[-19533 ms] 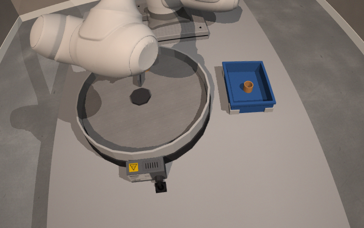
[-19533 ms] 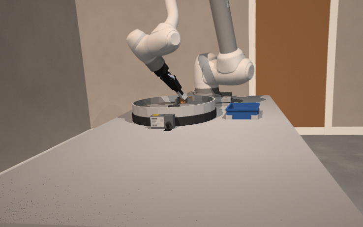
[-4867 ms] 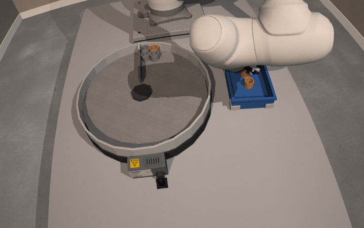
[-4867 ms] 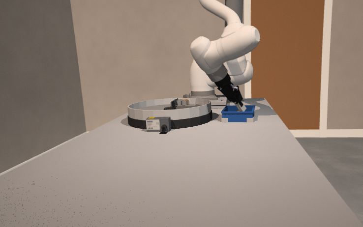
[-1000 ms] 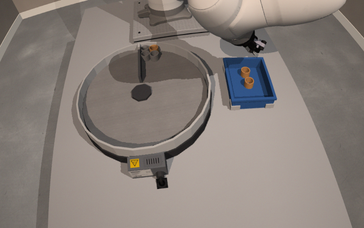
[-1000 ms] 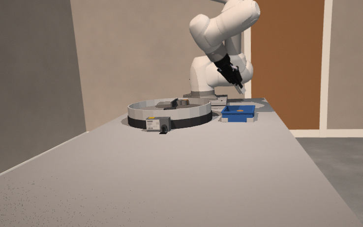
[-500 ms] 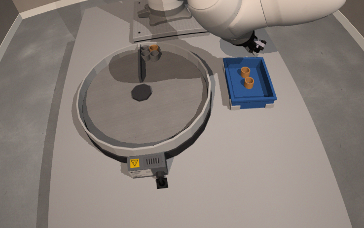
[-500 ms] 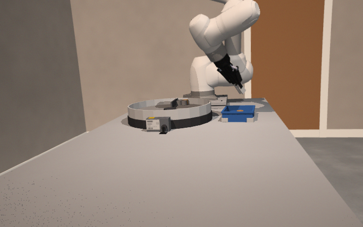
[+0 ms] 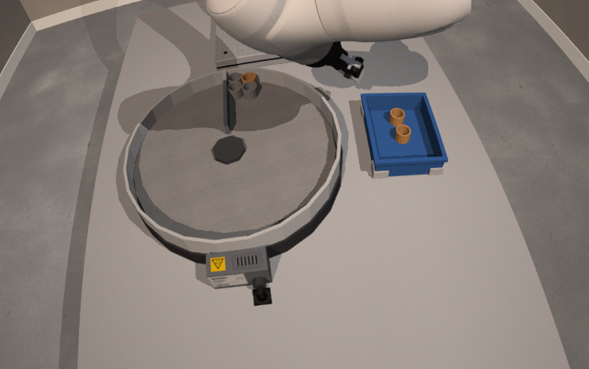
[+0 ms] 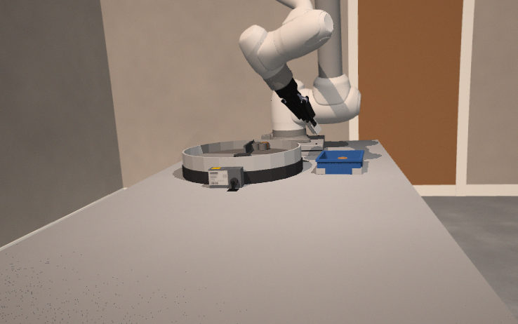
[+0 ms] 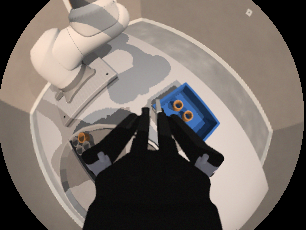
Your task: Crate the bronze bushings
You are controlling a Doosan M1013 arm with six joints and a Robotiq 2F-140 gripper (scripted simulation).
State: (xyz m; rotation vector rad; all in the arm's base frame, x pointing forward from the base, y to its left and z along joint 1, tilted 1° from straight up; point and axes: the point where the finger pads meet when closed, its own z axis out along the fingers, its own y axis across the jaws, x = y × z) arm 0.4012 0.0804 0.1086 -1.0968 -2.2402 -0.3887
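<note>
overhead, low frontal, wrist, all sharing crate

Grey control box, yellow warning label; brown door.

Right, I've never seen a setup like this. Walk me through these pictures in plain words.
One white robot arm with a black two-fingered gripper. One picture looks down from above, one from the table's far end, one from the arm's wrist. On the table sit a round turning table and a blue crate. Two bronze bushings lie in the crate; one bronze bushing remains among three grey steel bushings on the turning table. The gripper is shut and holds nothing, raised behind the crate.
</note>
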